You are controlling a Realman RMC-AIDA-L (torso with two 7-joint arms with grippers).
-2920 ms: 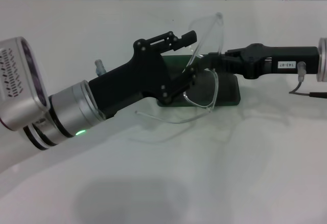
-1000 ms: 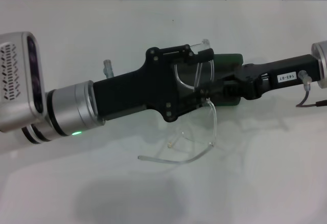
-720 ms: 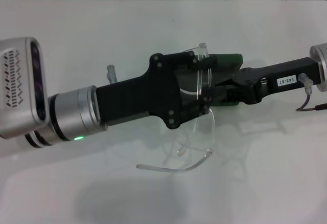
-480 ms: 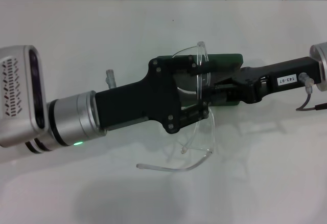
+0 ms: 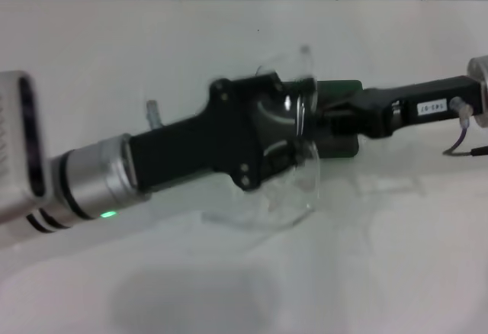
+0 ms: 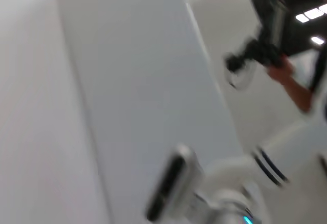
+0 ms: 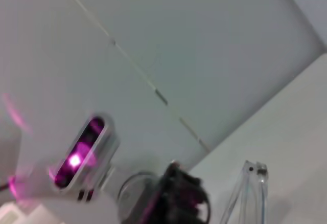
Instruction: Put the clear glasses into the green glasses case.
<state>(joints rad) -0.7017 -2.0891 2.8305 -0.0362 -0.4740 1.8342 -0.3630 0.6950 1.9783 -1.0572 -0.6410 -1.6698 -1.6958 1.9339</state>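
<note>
The left pincer [image 5: 293, 124] reaches in from the left over the middle of the white worktop [image 5: 381, 258]. Its two black fingers [image 5: 284, 88] stand spread, one on the far side and one on the near side, and the front of the clear glasses [image 5: 299, 158] lies between them. The picture is smeared at this spot, so I cannot tell whether the fingers actually press on the lens or only bracket it.

The clear glasses sit tilted, the curved lens running from the far finger down toward the near side, with one thin arm trailing leftward low over the worktop, near the left pincer's body. In the right wrist view a clear upright piece of the clear glasses [image 7: 250, 188] shows beside a black part of the left pincer [image 7: 179, 196].

The green glasses case [image 5: 340, 117] lies just right of the left pincer's fingertips, mostly hidden behind them and the lens; only its right end and a far corner show. Whether the glasses touch the case cannot be told.

The right pincer [image 5: 324, 120] comes in from the right, its tip over the middle of the case, close against the left pincer's fingertips. Its fingers are nearly closed, pressed together on the clear glasses.
</note>
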